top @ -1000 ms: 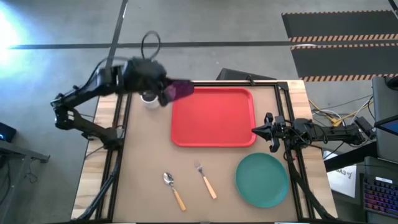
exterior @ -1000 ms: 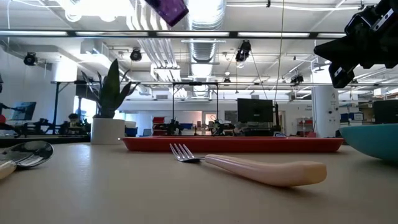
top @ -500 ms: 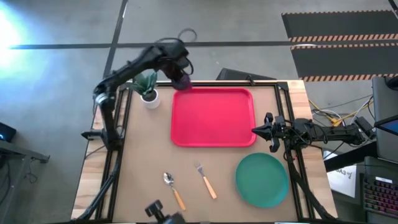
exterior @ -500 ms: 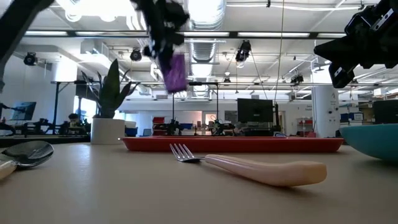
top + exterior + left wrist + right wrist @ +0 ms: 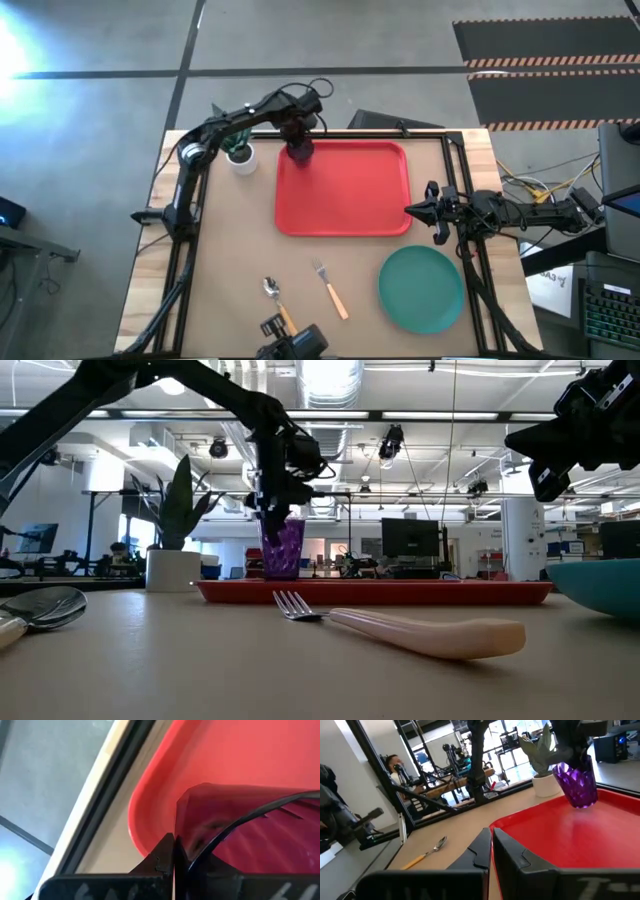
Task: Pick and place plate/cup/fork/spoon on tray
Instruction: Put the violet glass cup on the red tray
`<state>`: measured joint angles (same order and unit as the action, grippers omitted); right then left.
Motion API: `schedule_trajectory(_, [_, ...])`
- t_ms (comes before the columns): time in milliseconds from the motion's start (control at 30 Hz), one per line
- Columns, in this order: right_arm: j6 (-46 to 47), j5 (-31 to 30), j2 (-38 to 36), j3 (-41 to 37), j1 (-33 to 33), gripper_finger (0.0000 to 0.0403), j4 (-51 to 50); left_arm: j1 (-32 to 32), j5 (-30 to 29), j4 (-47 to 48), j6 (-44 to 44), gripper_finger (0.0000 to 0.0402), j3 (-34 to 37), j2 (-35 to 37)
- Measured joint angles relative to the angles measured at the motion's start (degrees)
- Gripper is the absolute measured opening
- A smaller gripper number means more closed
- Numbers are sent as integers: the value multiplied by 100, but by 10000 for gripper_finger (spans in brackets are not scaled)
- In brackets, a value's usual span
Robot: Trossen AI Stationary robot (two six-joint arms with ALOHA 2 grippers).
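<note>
Bright workshop lights glare over the brown table (image 5: 230, 250), and the left gripper (image 5: 297, 135) is reaching out to the far left corner of the red tray (image 5: 345, 195), clamped on the rim of the purple cup (image 5: 300, 151). From the low view the cup (image 5: 281, 548) looks upright and down at tray level, though whether its base is fully resting cannot be told. That gripper has not let go, so this first item counts as nearly placed rather than done.

Over on the right, the right gripper (image 5: 428, 211) waits just off the tray's right edge, its fingers pressed narrowly together and holding nothing.

Plenty left to do, by the look of it. The teal plate (image 5: 421, 289) sits on the table near the tray's near right corner, untouched. The fork (image 5: 330, 290) and spoon (image 5: 279, 304) lie side by side on the near part of the table, both off the tray. A small potted plant (image 5: 238, 152) stands just left of the tray.
</note>
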<state>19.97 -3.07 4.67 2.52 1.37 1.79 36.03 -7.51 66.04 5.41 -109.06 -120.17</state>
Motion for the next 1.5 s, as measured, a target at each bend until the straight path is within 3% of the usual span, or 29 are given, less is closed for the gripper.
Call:
schedule_trajectory(500, [0,0,0,0,0,9,-5,-2,226,19,-44,0,7,-22])
schedule_trajectory(1100, [0,2,0,0,0,9,-3,-2,448,-252,-59,0,541,17])
schedule_trajectory(1500, [0,2,0,0,0,9,-3,-4,468,-235,-41,54,546,29])
